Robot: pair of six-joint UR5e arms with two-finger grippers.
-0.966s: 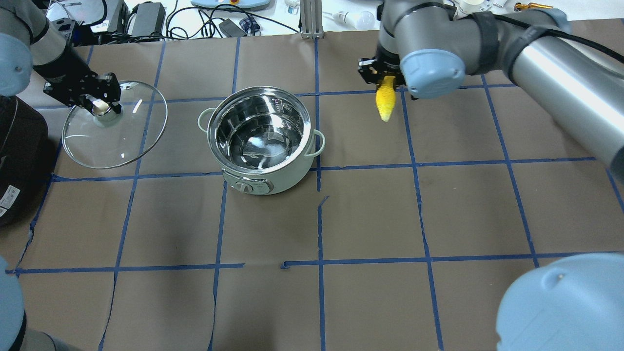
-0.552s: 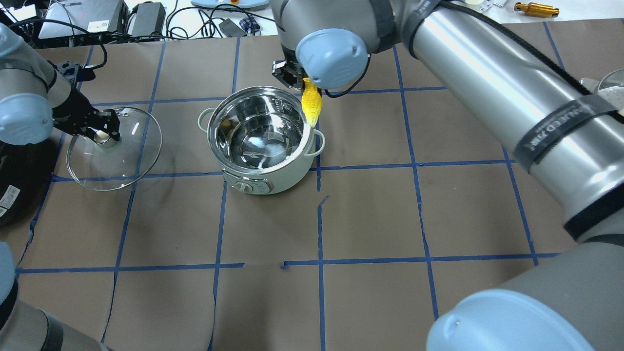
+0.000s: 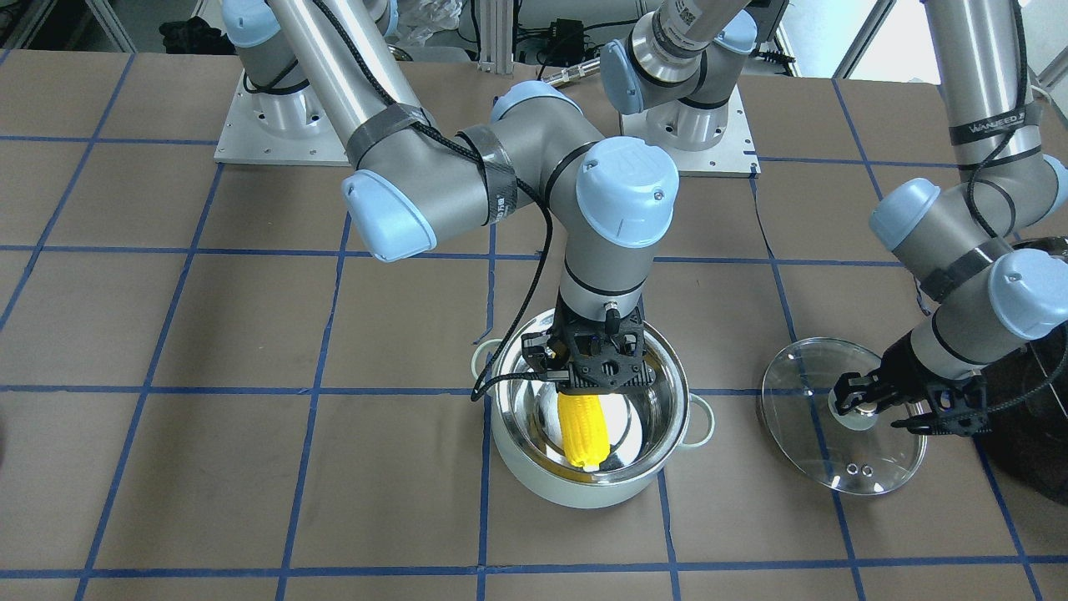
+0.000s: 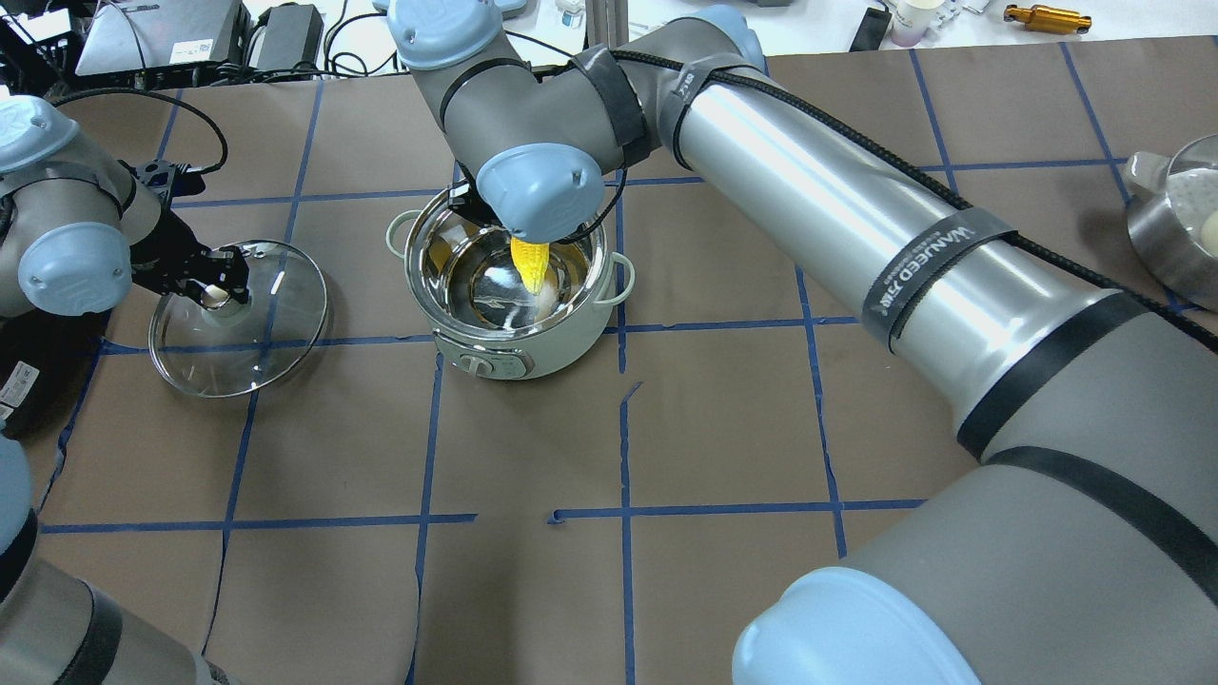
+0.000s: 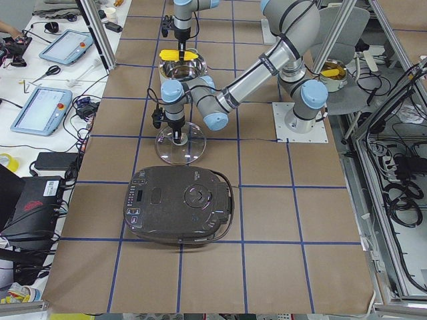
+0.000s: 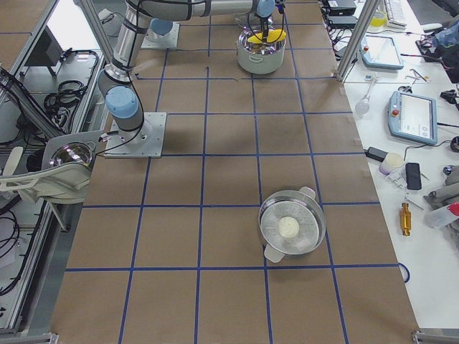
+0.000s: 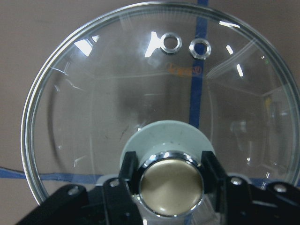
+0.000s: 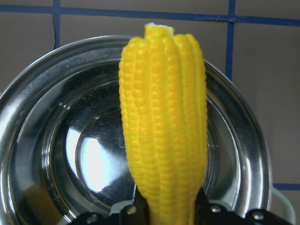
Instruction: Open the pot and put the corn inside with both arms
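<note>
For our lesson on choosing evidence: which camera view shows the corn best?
The right wrist view: the corn fills the frame, kernels sharp. The front view shows it hanging from the right gripper; overhead, the right arm hides its top; side views show a speck; left wrist, nothing.

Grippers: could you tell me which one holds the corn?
The right gripper, above the open pot, grips the corn; the left gripper grips the glass lid.

You have a closed black appliance lying at the left end of the counter. Near the right end stands a two-handled steel pan holding one white round item.
</note>
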